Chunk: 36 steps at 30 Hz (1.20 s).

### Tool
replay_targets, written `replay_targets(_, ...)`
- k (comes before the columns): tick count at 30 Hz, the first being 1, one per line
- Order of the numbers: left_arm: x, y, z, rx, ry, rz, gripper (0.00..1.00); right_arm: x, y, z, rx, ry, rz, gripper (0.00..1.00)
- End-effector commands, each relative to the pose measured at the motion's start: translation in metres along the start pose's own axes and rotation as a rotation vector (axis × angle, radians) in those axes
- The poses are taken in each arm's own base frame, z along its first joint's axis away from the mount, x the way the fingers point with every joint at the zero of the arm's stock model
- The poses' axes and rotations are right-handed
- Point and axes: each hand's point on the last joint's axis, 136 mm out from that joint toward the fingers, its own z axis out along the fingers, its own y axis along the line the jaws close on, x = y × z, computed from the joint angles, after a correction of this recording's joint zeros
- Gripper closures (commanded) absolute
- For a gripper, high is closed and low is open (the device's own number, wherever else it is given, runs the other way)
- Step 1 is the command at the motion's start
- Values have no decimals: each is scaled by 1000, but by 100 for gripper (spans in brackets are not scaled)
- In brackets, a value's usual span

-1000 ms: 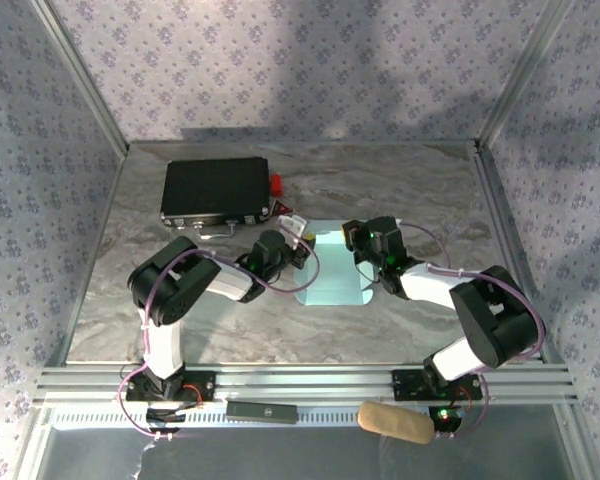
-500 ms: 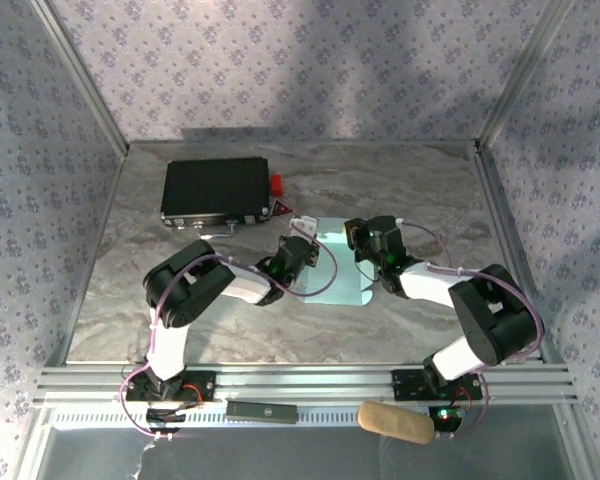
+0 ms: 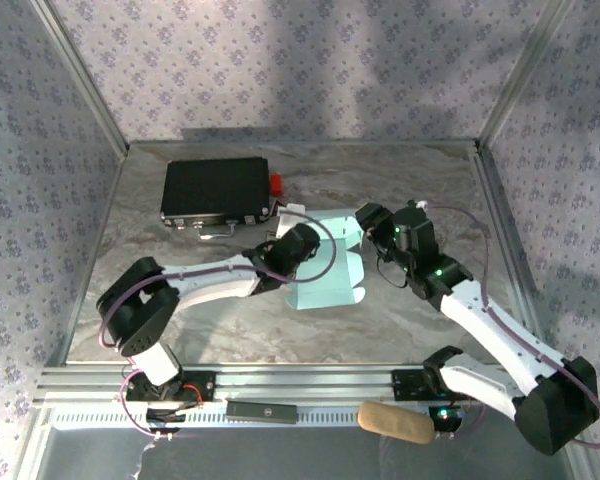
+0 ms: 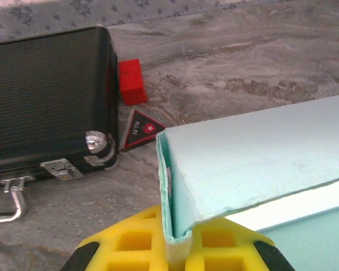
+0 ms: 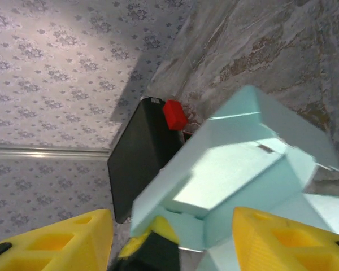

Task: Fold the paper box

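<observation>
- A pale blue paper box (image 3: 325, 268) lies partly folded near the middle of the grey marbled table (image 3: 430, 180). Its far part is raised into a hollow sleeve, and its flat flaps spread toward the near side
- The left gripper (image 4: 178, 245) is clenched on the left corner edge of the box, with the thin card pinched between its yellow fingers (image 4: 124, 245)
- The right gripper (image 5: 170, 226) is released at the far right side of the box. Its yellow fingers (image 5: 282, 237) are spread wide, with the raised card seen between and beyond them. Whether either finger touches the card cannot be told
- A black case (image 3: 215, 190) sits to the far left of the box, apart from it. A red block (image 3: 276, 183) is at its right end and a small red-and-black triangular tag (image 4: 141, 129) lies beside its near right corner
</observation>
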Motion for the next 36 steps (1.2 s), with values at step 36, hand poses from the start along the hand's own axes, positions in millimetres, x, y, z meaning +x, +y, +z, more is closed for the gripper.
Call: replay_targets(36,-10,32,-69,-61,116,4,100,33,2,73,332,148,-225,41)
